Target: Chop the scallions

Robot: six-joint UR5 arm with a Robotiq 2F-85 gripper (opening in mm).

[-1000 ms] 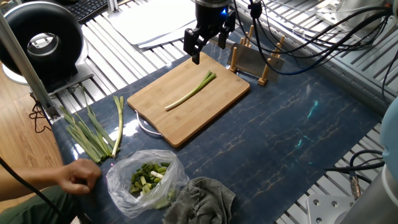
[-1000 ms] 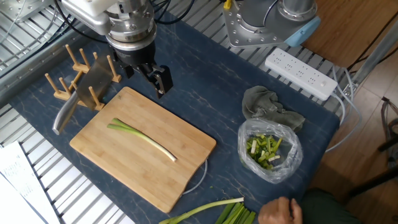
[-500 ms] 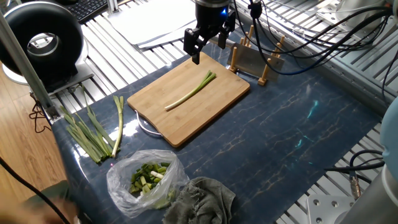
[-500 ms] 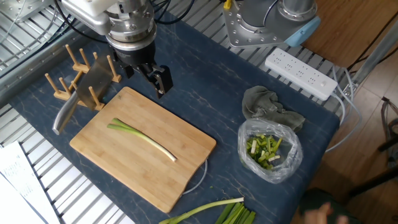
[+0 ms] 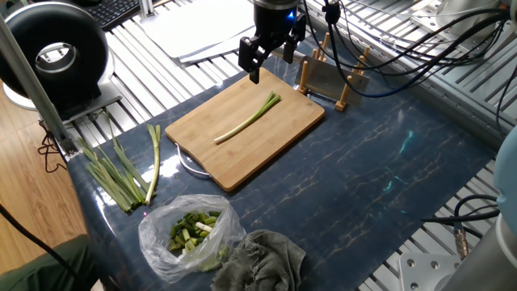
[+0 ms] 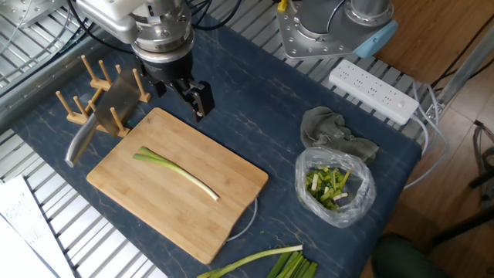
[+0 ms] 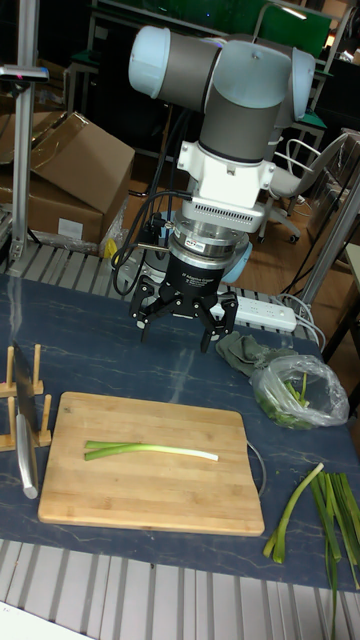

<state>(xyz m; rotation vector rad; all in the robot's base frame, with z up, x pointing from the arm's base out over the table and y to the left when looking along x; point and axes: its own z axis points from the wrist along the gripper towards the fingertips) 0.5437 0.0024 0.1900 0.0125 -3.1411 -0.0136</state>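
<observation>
One thin scallion lies across a wooden cutting board, pale at one end and green at the other. It shows the same way in the other fixed view, scallion on board, and in the tall view, scallion on board. My gripper hangs open above the board's far edge, clear of the stalk, with nothing between its fingers. It also shows as gripper and gripper.
A knife rests in a wooden rack beside the board. A bundle of long green stalks lies off the board's other end. A clear bag of chopped greens, a grey cloth and a power strip are nearby.
A person's hand near the bundle of stalks has pulled back out of view. The gripper and the scallion have not moved.
</observation>
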